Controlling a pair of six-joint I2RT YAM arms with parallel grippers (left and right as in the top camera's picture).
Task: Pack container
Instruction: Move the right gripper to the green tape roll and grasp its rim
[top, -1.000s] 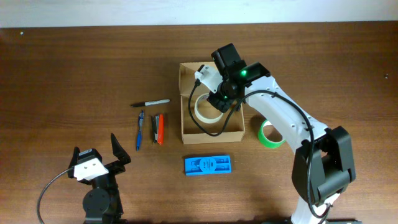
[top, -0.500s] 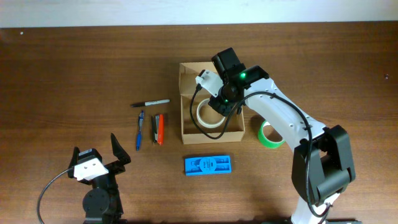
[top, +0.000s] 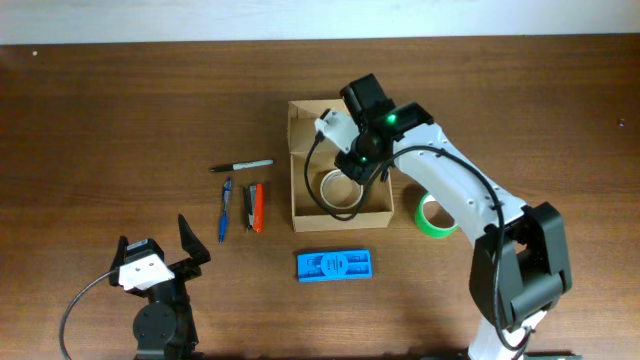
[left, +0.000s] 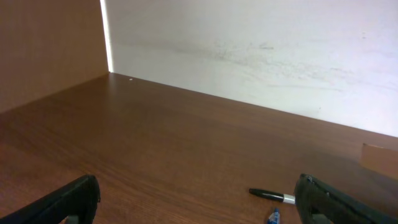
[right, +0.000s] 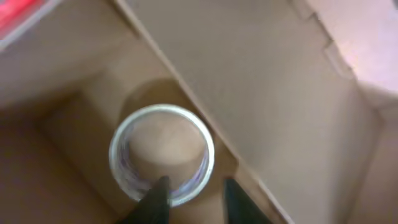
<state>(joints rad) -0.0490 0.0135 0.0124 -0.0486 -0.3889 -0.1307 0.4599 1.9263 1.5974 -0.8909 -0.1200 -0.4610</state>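
Note:
The container, a tan cardboard box (top: 298, 205) with its flap lid open at the back, sits mid-table. A whitish tape roll (top: 338, 188) lies flat on the box floor. It also shows in the right wrist view (right: 124, 168). My right gripper (top: 352, 162) hangs over the box, just above the roll. Its fingers (right: 196, 183) are apart, one over the roll's rim and one outside it, holding nothing. My left gripper (top: 155, 262) is open and empty at the front left, and it also shows in the left wrist view (left: 199, 205).
A black marker (top: 242, 165), a blue pen (top: 225, 208) and an orange and black stapler (top: 256, 206) lie left of the box. A flat blue case (top: 334, 264) lies in front of it. A green tape roll (top: 434, 216) lies to its right.
The whitish roll has gone from my right gripper's hold down onto the box floor, and the right fingers have opened. The left arm has not moved.

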